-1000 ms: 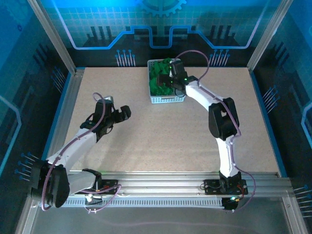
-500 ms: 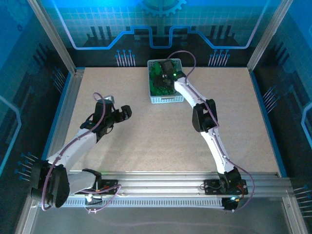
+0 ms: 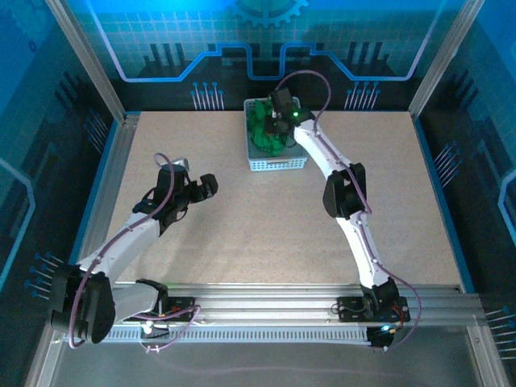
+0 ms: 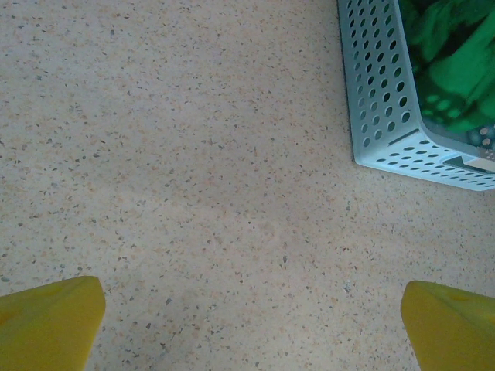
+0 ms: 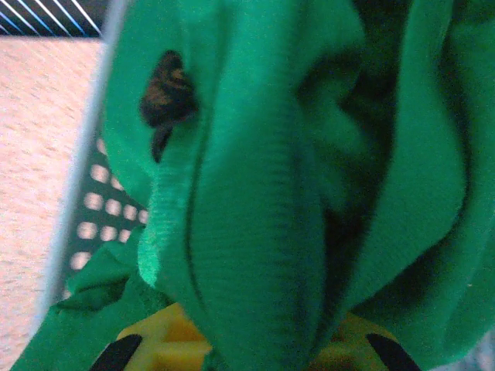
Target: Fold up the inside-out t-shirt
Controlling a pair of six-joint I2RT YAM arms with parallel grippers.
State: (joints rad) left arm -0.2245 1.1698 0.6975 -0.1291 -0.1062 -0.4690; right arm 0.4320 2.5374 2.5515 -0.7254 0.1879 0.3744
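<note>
a: how do the grippers stand?
b: the right gripper (image 3: 275,121) is down in the white mesh basket (image 3: 278,166), its yellow fingers (image 5: 155,344) pinching a ridge of the inside-out t-shirt (image 3: 262,135). the left gripper (image 3: 198,187) is spread wide over the bare table (image 3: 242,234), touching nothing
a: anything hard to read?
b: the right fingertips are mostly buried under cloth, and a dark blotch (image 5: 166,89) on the cloth is too blurred to name
a: and the shirt?
b: bunched up inside the basket, near the table's far edge
</note>
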